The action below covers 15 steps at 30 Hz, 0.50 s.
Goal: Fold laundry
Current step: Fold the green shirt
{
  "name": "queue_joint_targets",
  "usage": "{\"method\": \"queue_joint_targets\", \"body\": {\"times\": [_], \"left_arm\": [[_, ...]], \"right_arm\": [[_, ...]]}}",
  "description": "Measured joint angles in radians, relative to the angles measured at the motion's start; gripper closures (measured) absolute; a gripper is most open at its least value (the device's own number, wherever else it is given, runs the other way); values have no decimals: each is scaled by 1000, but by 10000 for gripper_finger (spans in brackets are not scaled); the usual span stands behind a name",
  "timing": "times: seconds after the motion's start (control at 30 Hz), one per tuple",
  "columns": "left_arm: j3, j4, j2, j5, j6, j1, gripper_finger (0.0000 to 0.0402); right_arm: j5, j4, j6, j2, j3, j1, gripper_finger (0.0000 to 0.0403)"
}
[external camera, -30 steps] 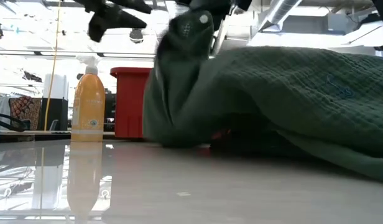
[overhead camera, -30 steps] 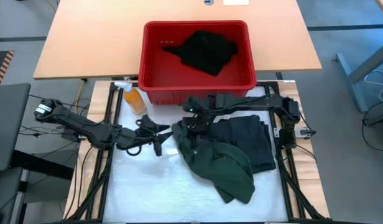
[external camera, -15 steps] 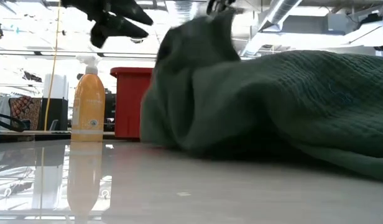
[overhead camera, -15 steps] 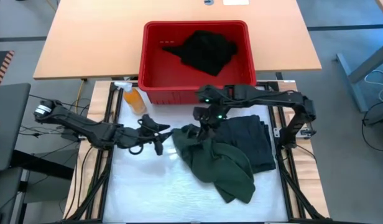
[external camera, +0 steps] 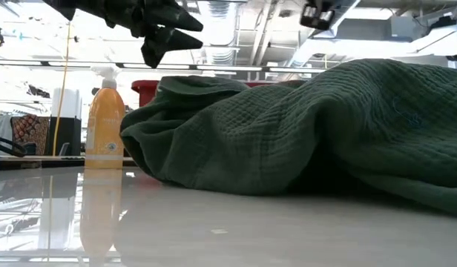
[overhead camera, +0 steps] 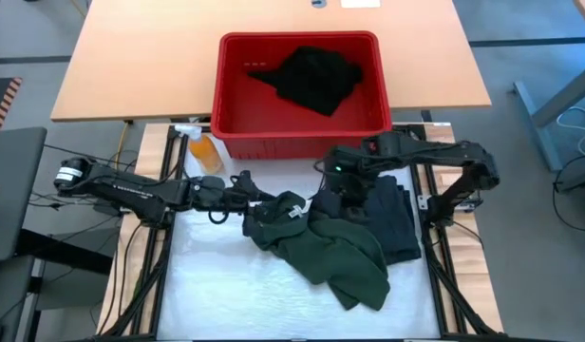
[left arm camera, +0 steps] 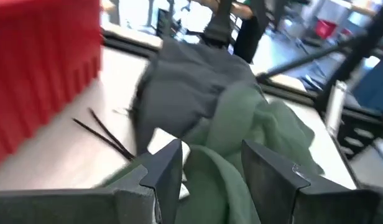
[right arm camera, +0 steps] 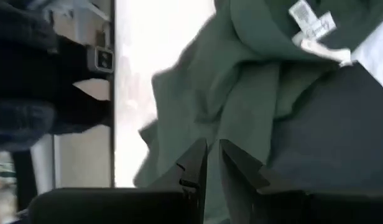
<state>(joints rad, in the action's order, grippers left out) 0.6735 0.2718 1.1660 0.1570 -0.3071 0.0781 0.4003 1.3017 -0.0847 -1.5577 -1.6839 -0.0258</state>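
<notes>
Green shirt (overhead camera: 330,249) just beside left tool (overhead camera: 243,193).

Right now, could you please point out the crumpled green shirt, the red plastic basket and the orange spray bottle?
Crumpled green shirt (overhead camera: 342,249): high view, middle of the cloth.
Red plastic basket (overhead camera: 302,136): high view, near wall.
Orange spray bottle (external camera: 104,127): low view, body with label.

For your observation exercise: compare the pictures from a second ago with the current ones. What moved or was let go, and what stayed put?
The right gripper released the green shirt and drew back to the right over the dark folded garment; the lifted collar end dropped to the table. The left gripper, open, advanced right to the shirt's collar. The red basket, its black garment and the spray bottle stayed.
</notes>
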Motion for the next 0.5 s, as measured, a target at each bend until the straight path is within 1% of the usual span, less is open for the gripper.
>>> {"method": "queue_joint_targets", "body": {"times": [0.1, 0.23, 0.3, 0.37, 0.43, 0.5], "left_arm": [[0, 17, -1, -69, -14, -18, 248], [0, 44, 0, -85, 19, -21, 248], [21, 50, 8, -146, 63, -21, 248], [78, 30, 32, -208, 121, -22, 248], [170, -53, 80, -259, 183, -31, 248], [281, -165, 159, -298, 252, -45, 248]], "right_arm": [[17, -55, -27, 89, 133, 15, 332], [19, -209, -150, 227, 355, 14, 332], [18, -295, -218, 282, 444, 13, 332], [20, -379, -280, 322, 502, 14, 332], [19, -439, -315, 356, 541, 22, 332], [17, -461, -323, 371, 550, 34, 332]]}}
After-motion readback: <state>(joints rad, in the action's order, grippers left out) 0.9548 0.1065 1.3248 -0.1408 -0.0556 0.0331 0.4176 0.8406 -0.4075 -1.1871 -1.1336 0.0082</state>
